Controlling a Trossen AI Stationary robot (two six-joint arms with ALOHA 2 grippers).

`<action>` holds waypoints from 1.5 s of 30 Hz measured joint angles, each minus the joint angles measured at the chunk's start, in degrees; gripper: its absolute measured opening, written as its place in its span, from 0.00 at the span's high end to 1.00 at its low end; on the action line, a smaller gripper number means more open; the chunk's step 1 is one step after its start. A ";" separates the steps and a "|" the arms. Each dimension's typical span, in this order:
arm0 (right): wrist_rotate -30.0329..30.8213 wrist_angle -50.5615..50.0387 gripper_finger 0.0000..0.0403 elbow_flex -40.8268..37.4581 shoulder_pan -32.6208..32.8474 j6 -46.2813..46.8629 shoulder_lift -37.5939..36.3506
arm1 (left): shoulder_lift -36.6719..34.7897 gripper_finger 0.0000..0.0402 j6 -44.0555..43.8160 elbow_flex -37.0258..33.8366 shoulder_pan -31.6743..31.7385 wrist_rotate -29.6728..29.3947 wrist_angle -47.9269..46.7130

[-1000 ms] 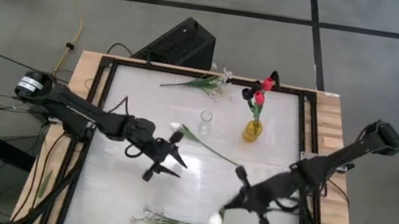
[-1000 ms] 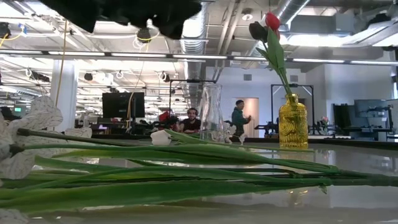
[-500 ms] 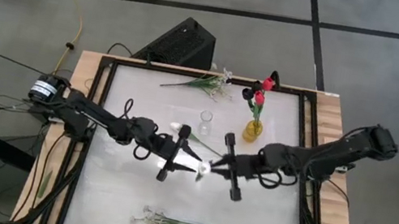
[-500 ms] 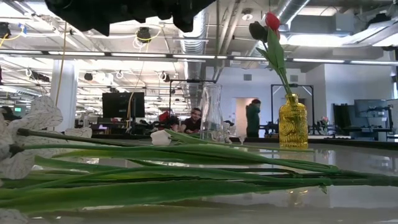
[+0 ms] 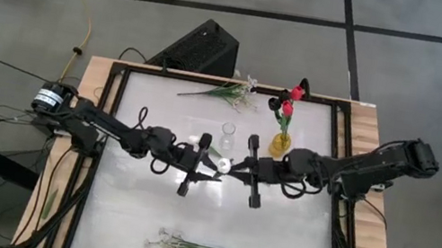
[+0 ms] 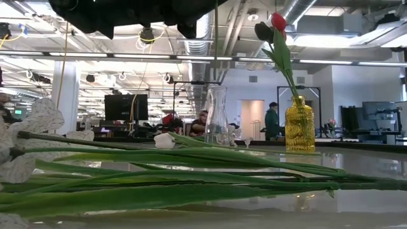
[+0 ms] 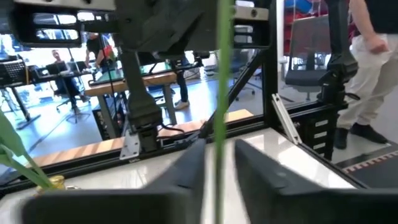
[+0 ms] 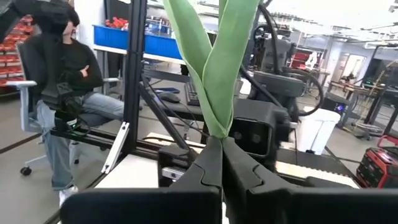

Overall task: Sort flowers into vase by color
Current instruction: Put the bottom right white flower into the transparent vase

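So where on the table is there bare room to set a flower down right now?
Bare patches: the near right corner beyond the white sprigs, and the strip between those sprigs and the two hands. Crowded: the centre, where the left hand and right hand meet by the clear vase, and the far edge around the yellow vase.

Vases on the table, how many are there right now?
2: a small clear glass vase at the table's middle rear, empty, and a yellow glass vase to its right, holding red and dark blooms.

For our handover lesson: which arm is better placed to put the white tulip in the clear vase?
Probably left: the left gripper is closing on the white tulip, near the clear vase. The right gripper is equally near.
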 joint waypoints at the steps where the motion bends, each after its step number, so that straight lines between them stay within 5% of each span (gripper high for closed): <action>1: -0.09 -0.06 0.94 0.00 -0.06 -0.25 0.00 | -0.08 0.90 0.06 0.00 0.12 -0.01 -0.04; 4: -0.10 0.22 0.89 0.03 -0.16 -0.27 -0.03 | -1.16 0.98 -0.73 0.00 0.82 -0.42 -0.66; 12: 3.70 -5.20 0.68 0.04 -0.58 -0.73 -3.35 | -7.90 1.00 -1.53 0.01 3.26 -3.47 -3.88; 21: 7.37 -30.56 0.43 0.04 -0.85 6.96 -9.77 | -15.15 1.00 -3.29 0.04 15.82 -1.84 -1.52; 25: 7.72 -34.21 0.43 -2.39 -0.05 12.52 -9.44 | -10.06 1.00 -9.39 0.11 21.95 2.32 4.69; 31: 11.90 -26.46 0.47 -9.95 2.26 13.15 -10.94 | -0.96 1.00 -17.06 0.07 26.26 7.16 13.84; 45: 12.17 -20.76 0.52 -16.68 2.69 14.56 -12.92 | 6.93 1.00 -17.35 0.02 27.12 4.56 16.80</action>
